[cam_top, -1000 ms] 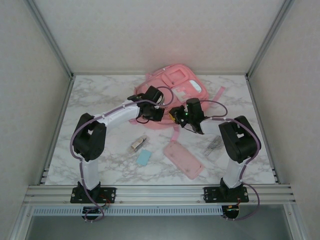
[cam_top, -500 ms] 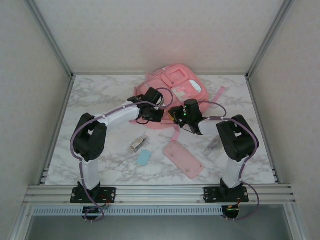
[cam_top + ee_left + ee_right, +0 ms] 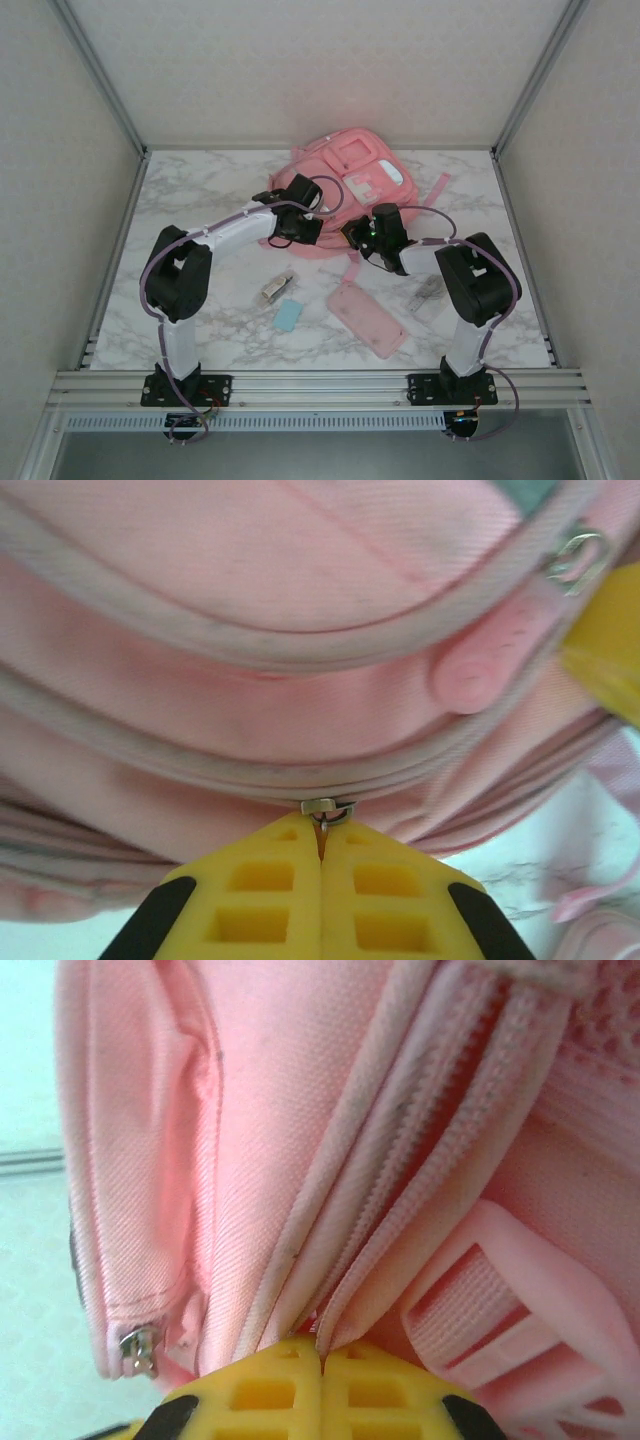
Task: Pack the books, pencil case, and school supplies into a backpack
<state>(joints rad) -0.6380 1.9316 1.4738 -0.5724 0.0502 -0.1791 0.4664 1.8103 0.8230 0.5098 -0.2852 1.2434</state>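
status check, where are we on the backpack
Left gripper shut on zipper pull. Right gripper shut on backpack seam. Pencil case and blue block on table, unpacked.

The backpack [image 3: 300, 670] is soft pink cloth. It is matt, with a fine woven grain and some dirty marks on its pale trim. Its little zipper pull [image 3: 327, 808] is shiny metal. The left pincer [image 3: 320, 832] and the right pincer [image 3: 320, 1352] are smooth yellow plastic with black parts at the sides. The counter [image 3: 200, 190] looks like white marble with grey veins, smooth and a bit shiny. The pencil case [image 3: 366, 318] looks smooth.
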